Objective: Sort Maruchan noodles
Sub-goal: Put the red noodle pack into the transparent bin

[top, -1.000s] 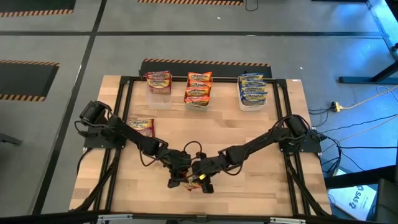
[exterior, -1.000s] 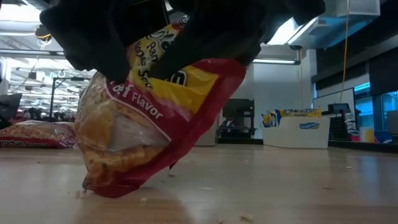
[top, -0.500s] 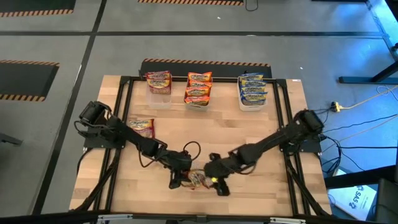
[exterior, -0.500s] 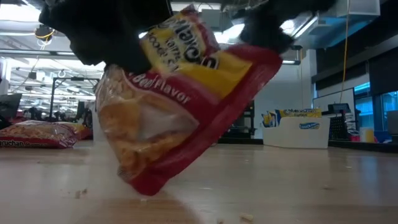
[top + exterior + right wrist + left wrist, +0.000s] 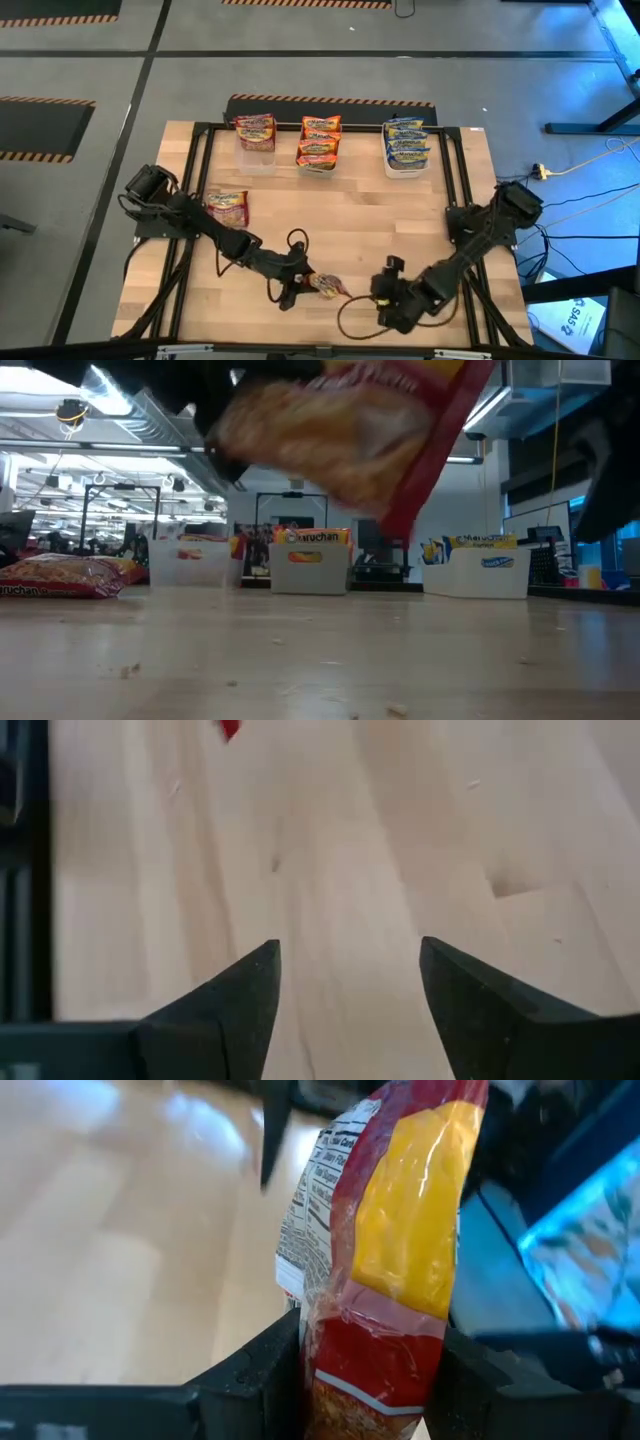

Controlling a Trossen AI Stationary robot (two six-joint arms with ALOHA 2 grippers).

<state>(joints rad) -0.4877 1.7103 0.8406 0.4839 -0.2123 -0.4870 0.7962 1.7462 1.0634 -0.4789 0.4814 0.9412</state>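
Wooden table under both my arms. Largest items are the three clear tubs along the far edge, well ahead of my grippers: left tub holds red packets, middle tub holds orange packets, right tub holds blue-and-yellow packets. In the low view the same tubs stand in a row across the background.

Left arm reaches in from the table's left side toward the near centre. My left gripper is closed on a red beef-flavour packet. The left wrist view shows the packet pinched between both fingers, standing on edge, yellow panel and nutrition label facing out. In the low view this packet hangs clear of the tabletop, tilted, not touching the wood.

Right arm folds in from the right side; my right gripper sits just to the right of the held packet, apart from it. Its fingers are spread wide over bare wood, nothing between them.

One more red packet lies flat on the table, ahead of and to the left of my left gripper, beside the left arm.
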